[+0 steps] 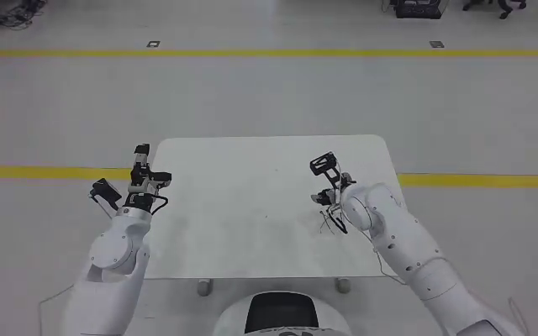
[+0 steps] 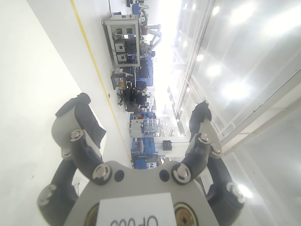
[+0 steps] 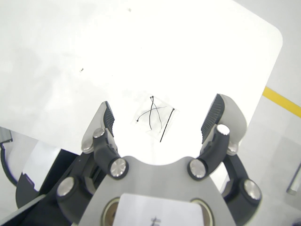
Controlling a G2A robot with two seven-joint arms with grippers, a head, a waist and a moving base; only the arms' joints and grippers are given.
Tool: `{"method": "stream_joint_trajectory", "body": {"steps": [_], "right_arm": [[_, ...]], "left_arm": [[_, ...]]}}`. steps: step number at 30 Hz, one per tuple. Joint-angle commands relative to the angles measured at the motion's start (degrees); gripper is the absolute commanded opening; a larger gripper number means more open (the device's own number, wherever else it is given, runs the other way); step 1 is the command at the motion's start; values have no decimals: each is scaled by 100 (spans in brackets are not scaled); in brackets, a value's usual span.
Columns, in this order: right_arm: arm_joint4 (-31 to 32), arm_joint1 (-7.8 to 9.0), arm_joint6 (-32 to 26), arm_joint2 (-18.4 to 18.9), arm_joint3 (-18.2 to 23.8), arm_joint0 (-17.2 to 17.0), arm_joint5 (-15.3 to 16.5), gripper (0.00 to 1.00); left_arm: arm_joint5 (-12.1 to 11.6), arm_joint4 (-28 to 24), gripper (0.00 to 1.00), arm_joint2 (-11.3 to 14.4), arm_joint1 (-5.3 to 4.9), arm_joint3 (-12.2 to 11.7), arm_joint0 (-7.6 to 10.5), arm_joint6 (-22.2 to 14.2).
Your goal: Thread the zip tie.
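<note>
Four thin black zip ties (image 3: pixel 155 116) lie loose on a small clear sheet on the white table (image 3: pixel 141 36); three curved ones cross and a straight one lies beside them. My right gripper (image 3: pixel 162 106) hangs open above them, a finger to either side, holding nothing. In the top view the right gripper (image 1: pixel 326 200) is over the table's right part. My left gripper (image 1: pixel 147 168) is at the table's left edge. In its own wrist view the left gripper (image 2: pixel 141 102) is open with nothing in it and points out at the room.
The table (image 1: pixel 252 210) has rounded corners, and its right edge runs well away from the zip ties. Yellow floor lines (image 1: pixel 471 180) pass behind and beside it. Workstations and chairs (image 2: pixel 131 95) stand far off in the room.
</note>
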State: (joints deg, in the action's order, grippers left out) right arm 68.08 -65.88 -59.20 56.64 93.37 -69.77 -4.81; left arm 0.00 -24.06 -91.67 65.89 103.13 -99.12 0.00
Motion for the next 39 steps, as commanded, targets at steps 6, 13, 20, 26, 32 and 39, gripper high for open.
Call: {"method": "stream_joint_trajectory", "body": {"steps": [6, 13, 20, 26, 32, 39], "right_arm": [[1, 1, 11, 7, 6, -5, -8, 100], [-182, -79, -444, -117, -478, 243, -54, 100], [-698, -229, -1047, -340, -1053, 627, -124, 100], [-717, -237, -1056, -351, -1078, 652, -116, 100], [-747, -240, -1062, -355, -1157, 629, -124, 100], [-939, -382, -1523, -622, -1730, 942, -309, 100]], "left_arm": [[0, 0, 100, 0, 0, 0, 0, 0], [0, 0, 100, 0, 0, 0, 0, 0], [0, 0, 100, 0, 0, 0, 0, 0], [0, 0, 100, 0, 0, 0, 0, 0], [0, 0, 100, 0, 0, 0, 0, 0], [0, 0, 100, 0, 0, 0, 0, 0]]}}
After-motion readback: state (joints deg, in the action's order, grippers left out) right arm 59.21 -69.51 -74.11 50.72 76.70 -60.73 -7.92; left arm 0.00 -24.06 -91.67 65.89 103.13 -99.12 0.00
